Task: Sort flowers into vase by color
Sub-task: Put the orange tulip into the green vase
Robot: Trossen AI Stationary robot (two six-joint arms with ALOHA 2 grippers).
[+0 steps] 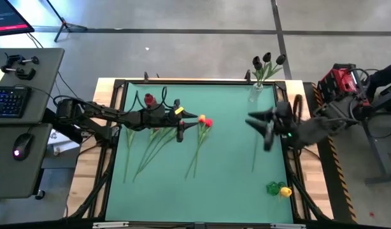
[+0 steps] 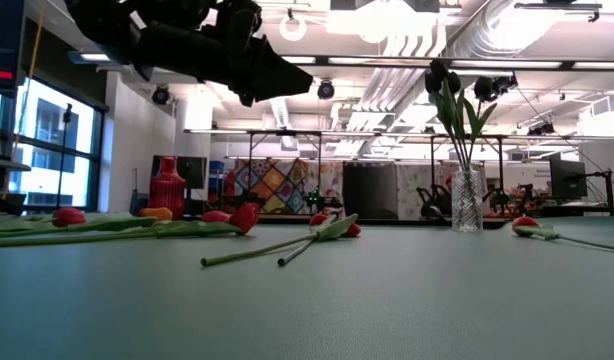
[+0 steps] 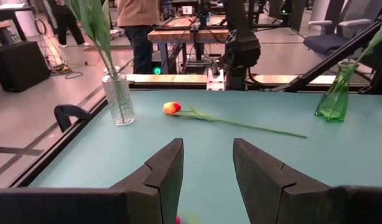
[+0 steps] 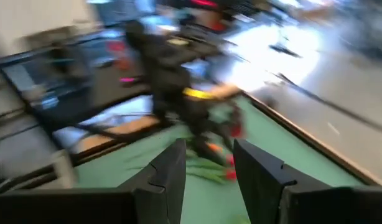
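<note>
Several tulips lie on the green table left of centre, their red and orange heads toward the middle. In the low view they show as flat stems and heads. One orange-red tulip lies alone toward the right side, its stem running toward the near edge. A clear vase at the far right corner holds near-black tulips. My left gripper hangs open above the heads of the pile; my right gripper hovers open over the lone tulip's head end.
A red vase stands near the far edge behind the left arm. A green vase with something yellow beside it stands at the near right corner. A desk with keyboard and mouse sits left of the table. People stand beyond the table.
</note>
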